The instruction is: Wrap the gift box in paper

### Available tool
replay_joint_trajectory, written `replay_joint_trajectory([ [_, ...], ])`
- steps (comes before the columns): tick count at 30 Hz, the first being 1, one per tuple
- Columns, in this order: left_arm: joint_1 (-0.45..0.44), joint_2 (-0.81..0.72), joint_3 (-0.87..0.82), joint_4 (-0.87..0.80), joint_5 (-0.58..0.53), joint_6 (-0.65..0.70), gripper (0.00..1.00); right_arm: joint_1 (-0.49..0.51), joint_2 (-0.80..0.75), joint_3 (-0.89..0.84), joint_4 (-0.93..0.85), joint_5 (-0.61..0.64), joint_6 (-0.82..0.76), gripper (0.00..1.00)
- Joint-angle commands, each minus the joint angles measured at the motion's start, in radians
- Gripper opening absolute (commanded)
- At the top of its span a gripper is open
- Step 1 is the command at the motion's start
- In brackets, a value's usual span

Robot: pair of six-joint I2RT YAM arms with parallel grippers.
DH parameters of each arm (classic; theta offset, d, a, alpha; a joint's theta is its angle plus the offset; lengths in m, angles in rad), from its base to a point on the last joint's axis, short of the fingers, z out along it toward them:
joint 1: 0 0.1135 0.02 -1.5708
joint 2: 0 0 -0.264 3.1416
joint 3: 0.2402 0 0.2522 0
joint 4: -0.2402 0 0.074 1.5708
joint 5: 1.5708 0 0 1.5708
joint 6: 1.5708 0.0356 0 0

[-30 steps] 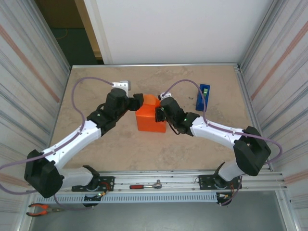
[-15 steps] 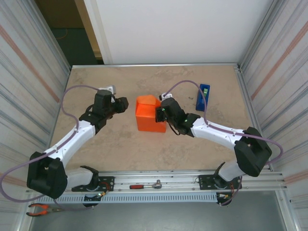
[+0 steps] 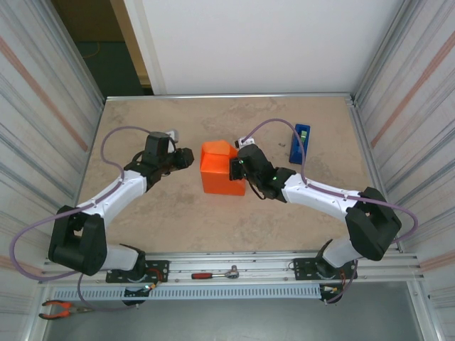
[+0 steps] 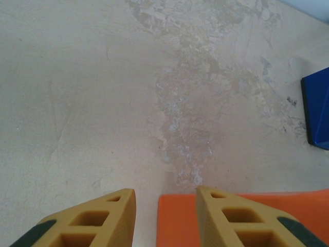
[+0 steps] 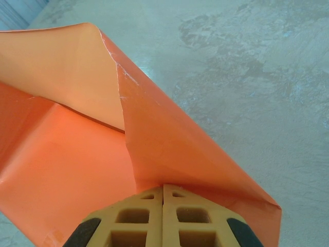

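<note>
The gift box is hidden under the orange paper (image 3: 219, 174), which forms a wrapped block at the middle of the table. My right gripper (image 3: 238, 169) is shut, and its joined tips (image 5: 163, 186) press against the paper (image 5: 67, 154) on the block's right side. A loose flap stands up just beyond those tips. My left gripper (image 3: 188, 158) hovers just left of the block with its jaws apart and nothing between them. In the left wrist view the paper's corner (image 4: 180, 224) lies below the gap of that gripper (image 4: 164, 193).
A narrow blue tape dispenser (image 3: 299, 143) lies on the table at the right rear, and it also enters the left wrist view (image 4: 316, 110). Corrugated walls close in both sides. A ratchet (image 3: 213, 273) rests on the front rail, and pliers lie in front of it at the left.
My left gripper let go of the block's top left, drew back to the left, then sank lower with narrower jaws. The right gripper and the block stayed put.
</note>
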Motion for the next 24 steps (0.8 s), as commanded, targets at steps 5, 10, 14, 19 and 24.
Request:
replay_joint_trajectory([
  [5, -0.006, 0.016, 0.034, 0.042, 0.031, -0.001, 0.35, 0.026, 0.089, -0.077, -0.226, -0.125, 0.053, 0.0],
  [10, -0.031, 0.025, 0.066, 0.046, 0.025, 0.001, 0.35, 0.026, 0.094, -0.075, -0.226, -0.124, 0.053, 0.0],
  [14, -0.066, 0.011, 0.091, 0.032, 0.005, 0.012, 0.34, 0.026, 0.094, -0.072, -0.228, -0.123, 0.053, 0.0],
  [19, -0.115, -0.009, 0.091, 0.021, -0.007, 0.007, 0.34, 0.026, 0.095, -0.072, -0.225, -0.122, 0.053, 0.0],
  [24, -0.164, -0.011, 0.079, 0.022, -0.034, 0.001, 0.3, 0.026, 0.098, -0.073, -0.223, -0.123, 0.053, 0.0],
])
